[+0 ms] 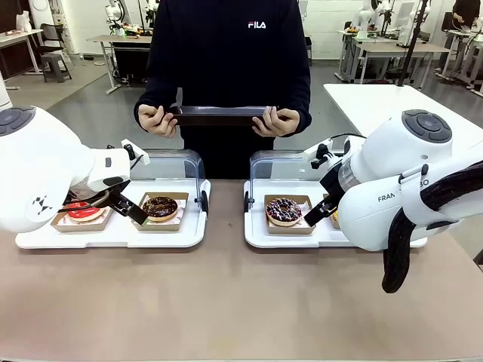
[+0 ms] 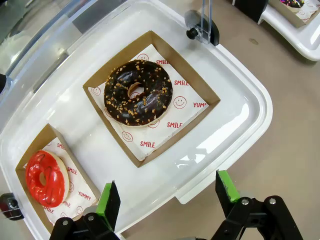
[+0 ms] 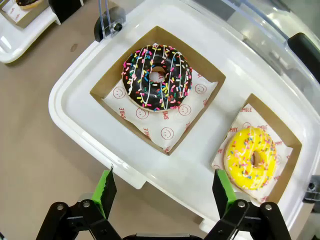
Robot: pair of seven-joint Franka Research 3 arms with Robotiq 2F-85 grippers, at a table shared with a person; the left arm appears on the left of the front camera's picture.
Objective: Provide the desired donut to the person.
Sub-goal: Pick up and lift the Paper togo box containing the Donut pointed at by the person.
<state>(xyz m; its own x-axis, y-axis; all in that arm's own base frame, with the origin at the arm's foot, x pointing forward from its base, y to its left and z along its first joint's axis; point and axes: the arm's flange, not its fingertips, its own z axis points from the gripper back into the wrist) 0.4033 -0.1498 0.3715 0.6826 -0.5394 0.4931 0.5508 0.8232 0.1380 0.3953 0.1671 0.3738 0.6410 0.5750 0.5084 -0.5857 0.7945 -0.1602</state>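
The person (image 1: 226, 60) stands at the far side and holds a dark tray (image 1: 219, 115) in both hands. My left gripper (image 2: 168, 189) hangs open over the near rim of the left white tray (image 2: 250, 100). Beyond it lie a chocolate donut with nut bits (image 2: 138, 92) and a red-glazed donut (image 2: 45, 178), each in a cardboard box. Over the right white tray (image 3: 70, 115), my right gripper (image 3: 164, 182) is also open, short of a chocolate donut with coloured sprinkles (image 3: 158, 77) and a yellow sprinkled donut (image 3: 252, 157). Neither gripper holds anything.
Both white trays have clear hinged lids (image 1: 177, 162) standing open at the back. In the front view my left gripper (image 1: 124, 205) and right gripper (image 1: 315, 213) sit low over their trays. Bare brown tabletop (image 1: 226, 302) lies in front.
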